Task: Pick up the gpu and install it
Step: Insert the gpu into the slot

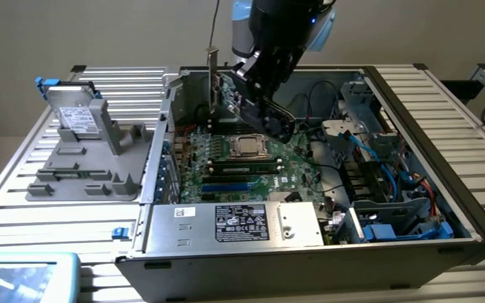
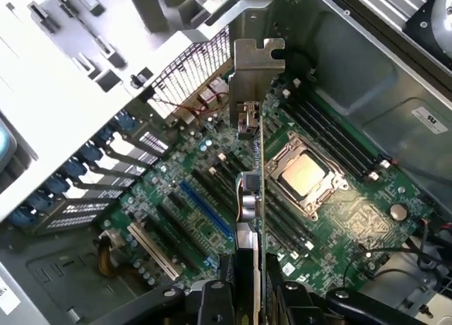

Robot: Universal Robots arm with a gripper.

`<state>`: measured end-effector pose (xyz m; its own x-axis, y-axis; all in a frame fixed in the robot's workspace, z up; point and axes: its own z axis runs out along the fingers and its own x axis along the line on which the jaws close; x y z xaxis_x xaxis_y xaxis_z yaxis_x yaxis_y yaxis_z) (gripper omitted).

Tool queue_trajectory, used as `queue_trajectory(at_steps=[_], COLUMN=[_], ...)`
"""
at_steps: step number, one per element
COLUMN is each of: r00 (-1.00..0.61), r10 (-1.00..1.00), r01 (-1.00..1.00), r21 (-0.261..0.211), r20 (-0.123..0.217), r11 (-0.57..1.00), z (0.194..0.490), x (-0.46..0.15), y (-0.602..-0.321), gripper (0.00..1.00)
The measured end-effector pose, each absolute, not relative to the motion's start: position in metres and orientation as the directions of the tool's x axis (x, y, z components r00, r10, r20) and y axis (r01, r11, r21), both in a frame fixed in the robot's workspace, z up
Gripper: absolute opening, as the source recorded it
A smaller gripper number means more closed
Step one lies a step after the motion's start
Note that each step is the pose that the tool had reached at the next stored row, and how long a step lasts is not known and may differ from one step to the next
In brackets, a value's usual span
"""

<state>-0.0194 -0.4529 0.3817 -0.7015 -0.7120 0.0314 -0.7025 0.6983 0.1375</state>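
Holding the gpu edge-on in my clamped gripper, I have it above the motherboard, bracket toward the rear wall of the case. Install step, I judge; seating needs its edge squared over a slot.

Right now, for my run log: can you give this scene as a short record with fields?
gripper: shut on the gpu, fingers on either side of it
gpu: upright, held over the motherboard, not seated in a slot
bracket: at the card's end away from the fingers
case: open, motherboard exposed
drive: on the grey fixture, at the exterior view's left of the case
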Motion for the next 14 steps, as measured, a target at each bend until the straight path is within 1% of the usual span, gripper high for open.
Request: queue_trajectory(at_steps=[7, 14], r00=[-0.608, -0.503], r10=[-0.794, -0.864], r01=[-0.789, -0.862], r21=[0.106, 0.084], r20=[0.004, -0.012], r11=[0.605, 0.501], z=[0.3809, 0.3796], x=[-0.0194, -0.0194], y=[-0.4529, -0.4529], gripper=[0.28, 0.28])
